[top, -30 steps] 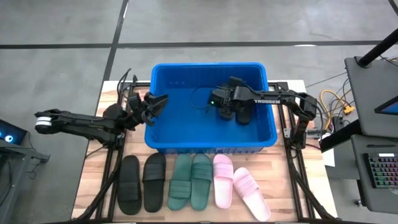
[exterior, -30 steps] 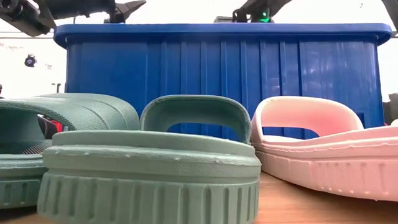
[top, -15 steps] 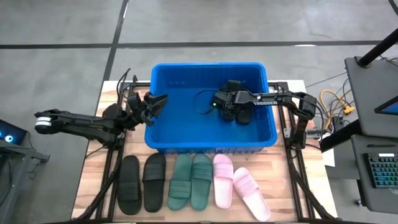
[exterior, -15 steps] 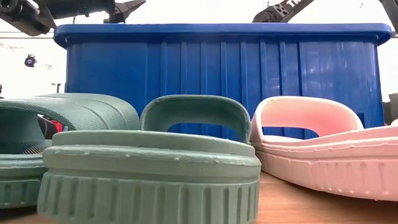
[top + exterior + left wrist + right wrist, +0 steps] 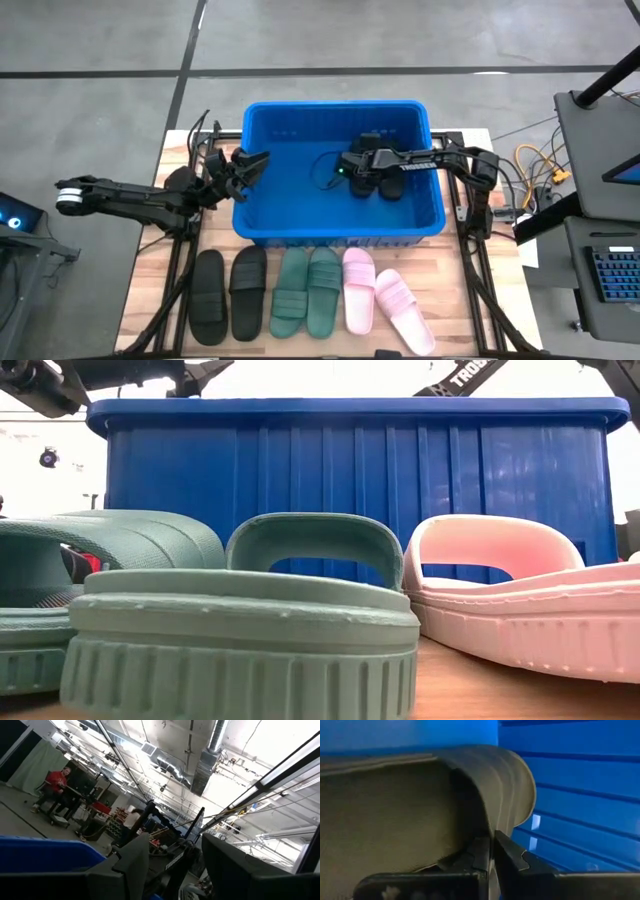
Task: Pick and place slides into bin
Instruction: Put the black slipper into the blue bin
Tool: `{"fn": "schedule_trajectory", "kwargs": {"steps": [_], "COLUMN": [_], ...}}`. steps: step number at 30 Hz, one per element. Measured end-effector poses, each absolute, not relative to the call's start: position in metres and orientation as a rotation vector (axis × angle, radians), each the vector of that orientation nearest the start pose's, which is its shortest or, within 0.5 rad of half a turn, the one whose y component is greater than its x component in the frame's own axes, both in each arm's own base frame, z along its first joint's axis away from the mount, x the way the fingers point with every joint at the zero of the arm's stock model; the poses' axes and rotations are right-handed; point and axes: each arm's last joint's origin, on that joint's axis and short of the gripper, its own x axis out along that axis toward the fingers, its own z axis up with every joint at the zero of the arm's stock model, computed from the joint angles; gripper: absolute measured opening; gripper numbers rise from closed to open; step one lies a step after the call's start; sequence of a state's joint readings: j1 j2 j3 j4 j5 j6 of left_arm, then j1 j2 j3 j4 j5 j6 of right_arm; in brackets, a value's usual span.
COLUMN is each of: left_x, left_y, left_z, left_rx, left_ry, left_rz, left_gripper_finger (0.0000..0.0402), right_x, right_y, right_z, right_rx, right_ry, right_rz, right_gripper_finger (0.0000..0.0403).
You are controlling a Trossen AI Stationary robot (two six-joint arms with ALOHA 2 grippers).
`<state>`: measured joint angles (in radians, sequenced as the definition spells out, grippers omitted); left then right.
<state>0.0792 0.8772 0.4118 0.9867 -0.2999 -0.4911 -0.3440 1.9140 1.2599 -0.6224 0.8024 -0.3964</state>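
My right gripper (image 5: 372,182) is down in the blue bin (image 5: 300,228), upper centre of the frame, fingers (image 5: 512,856) pinched on a black slide's (image 5: 392,183) ribbed strap; its long axis I cannot tell. My left gripper (image 5: 252,165) hovers open over the bin's left rim.

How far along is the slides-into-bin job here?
Early. One black slide is already in the bin. In hand: the right claw, inside the bin, is shut on a black slide's strap. Left: six slides in a row in front of the bin, a black pair, green pair and pink pair. The left claw waits open at the bin's left wall.
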Motion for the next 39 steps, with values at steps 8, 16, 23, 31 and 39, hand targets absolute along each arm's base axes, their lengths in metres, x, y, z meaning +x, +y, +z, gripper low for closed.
{"fn": "schedule_trajectory", "kwargs": {"steps": [8, 16, 23, 31, 39], "left_x": [0.178, 0.178, 0.178, 0.178, 0.178], "left_y": [0.023, 0.023, 0.023, 0.023, 0.022], "left_z": [0.298, 0.298, 0.298, 0.298, 0.298], "left_rx": [-0.530, -0.530, -0.530, -0.529, -0.529], "left_ry": [-0.605, -0.604, -0.604, -0.604, -0.603], "left_rz": [0.228, 0.228, 0.228, 0.228, 0.228], "left_gripper_finger": [0.0169, 0.0169, 0.0169, 0.0169, 0.0169], "right_x": [0.330, 0.328, 0.337, 0.334, 0.332], "right_y": [-0.143, -0.143, -0.146, -0.149, -0.153], "right_z": [0.168, 0.173, 0.187, 0.183, 0.176], "right_rx": [-0.628, -0.671, -0.685, -0.649, -0.628], "right_ry": [1.537, 1.586, 1.552, 1.556, 1.574], "right_rz": [-0.687, -0.641, -0.649, -0.617, -0.604], "right_gripper_finger": [0.0009, 0.0008, 0.0008, 0.0008, 0.0008]}}
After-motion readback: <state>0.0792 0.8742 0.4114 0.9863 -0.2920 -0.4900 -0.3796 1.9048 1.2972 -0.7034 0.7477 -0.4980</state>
